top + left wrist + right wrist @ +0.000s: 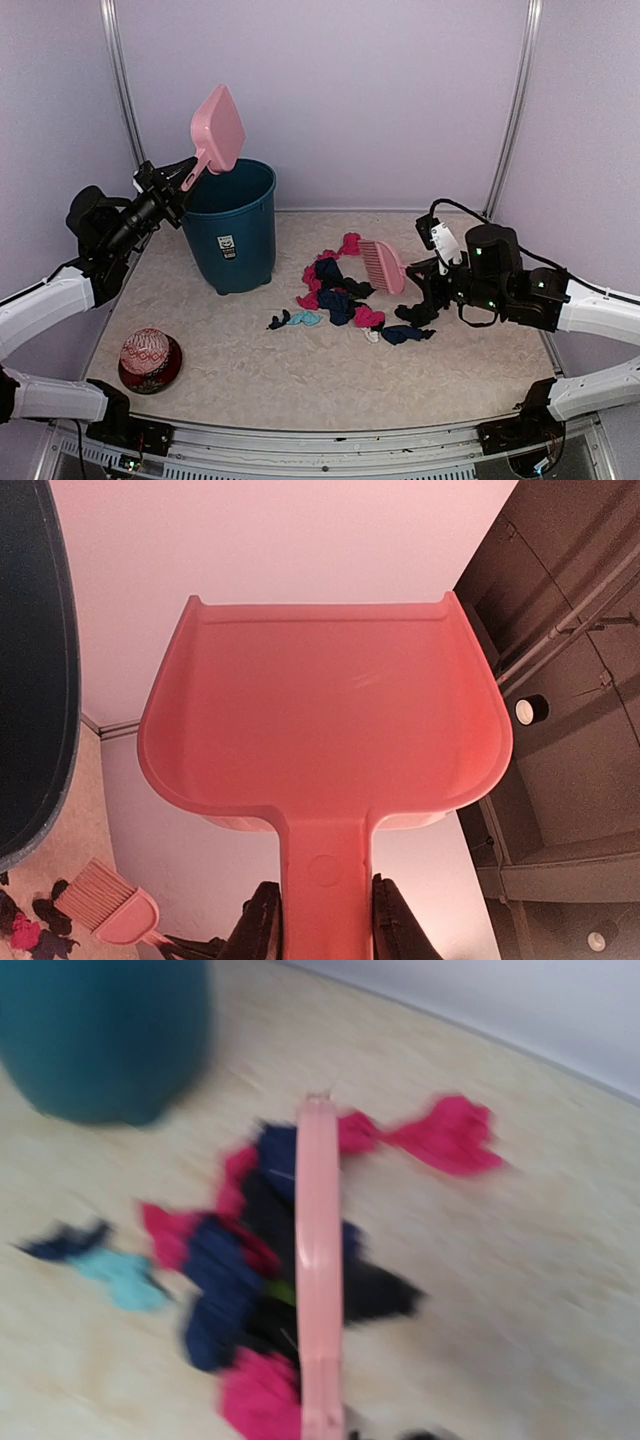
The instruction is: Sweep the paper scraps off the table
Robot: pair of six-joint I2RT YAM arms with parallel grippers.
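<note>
Enclosure: lilac walls (350, 90), beige marbled tabletop (300, 380).

Paper scraps (335, 295): all on the tabletop, loosely heaped near its middle, right of the teal bin (232, 225) and left of the right arm. Colours are mainly black, dark blue and magenta.
- One magenta piece lies at the far edge of the heap.
- A dark blue and a light teal piece sit just off its left side.
- A dark blue piece and a small white one sit at its near right.

Left arm: left fingers (262, 925) clenched on the handle of the pink dustpan (217, 130), one on either side. The pan is raised over the bin's rim and tipped up, well apart from the scraps.

Right arm: the pink brush (382, 265) is held in the air over the right side of the heap, bristles clear of the scraps. Its handle runs into the right fingers (420, 288), which appear clamped on it. The right wrist view is blurred and does not show the grip itself.

Also present: a red patterned ball (148, 352) in a dark bowl (160, 380), near left.
</note>
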